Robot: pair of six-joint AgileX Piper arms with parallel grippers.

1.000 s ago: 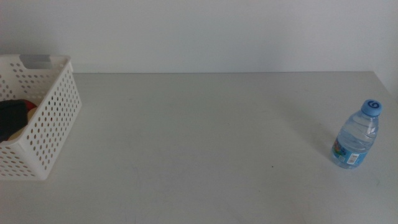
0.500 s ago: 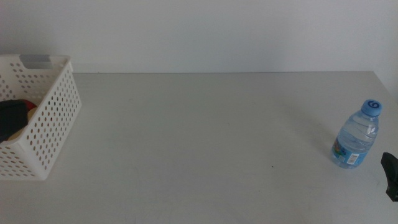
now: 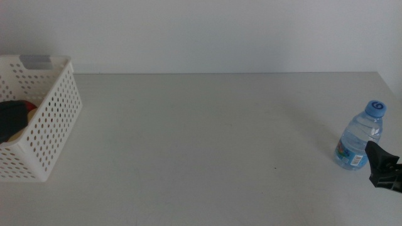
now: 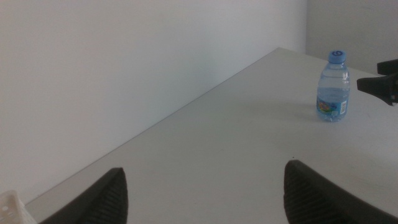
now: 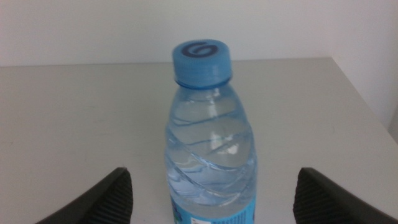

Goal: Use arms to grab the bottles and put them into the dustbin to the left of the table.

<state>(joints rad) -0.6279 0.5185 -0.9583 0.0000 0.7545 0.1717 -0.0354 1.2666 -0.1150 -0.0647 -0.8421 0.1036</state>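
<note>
A small blue-capped water bottle point(image 3: 360, 143) stands upright near the table's right edge. It also shows in the left wrist view as the bottle point(image 4: 333, 86) and fills the right wrist view as the bottle point(image 5: 211, 140). My right gripper point(image 3: 380, 164) comes in from the right, just right of and in front of the bottle, open point(image 5: 211, 199) with the bottle between and beyond its jaws, not touching. My left gripper point(image 4: 205, 196) is open, out of the middle view, near the table's left end. The white perforated dustbin point(image 3: 55, 119) sits at the far left.
Dark and red items point(image 3: 16, 116) lie inside the dustbin. The off-white table point(image 3: 201, 138) stretches between dustbin and bottle, a plain wall behind it. The bottle is close to the table's right edge.
My right gripper has entered from the right edge and moved left and forward toward the bottle. The bottle and dustbin have not moved.
</note>
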